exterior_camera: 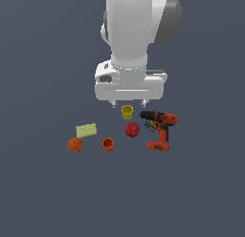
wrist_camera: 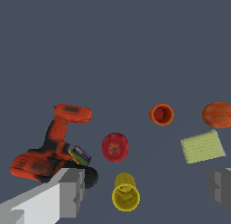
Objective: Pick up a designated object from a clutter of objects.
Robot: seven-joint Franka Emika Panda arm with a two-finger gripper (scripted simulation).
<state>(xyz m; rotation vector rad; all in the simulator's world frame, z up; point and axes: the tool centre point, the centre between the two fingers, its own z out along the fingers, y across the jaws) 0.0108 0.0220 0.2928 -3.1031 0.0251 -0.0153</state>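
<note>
The pincer [exterior_camera: 128, 103] hangs spread and empty above the yellow cup [exterior_camera: 127, 112]. The pale yellow-green block [exterior_camera: 86, 130] lies well off toward the exterior view's left, beside the orange ball [exterior_camera: 75, 145], its long axis running roughly across that view.

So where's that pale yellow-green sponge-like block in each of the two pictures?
Exterior view: the pale yellow-green block lies toward that view's left, just above the orange ball.
Wrist view: the block lies flat, again next to the orange ball.
Shared landmark: the orange ball.
</note>
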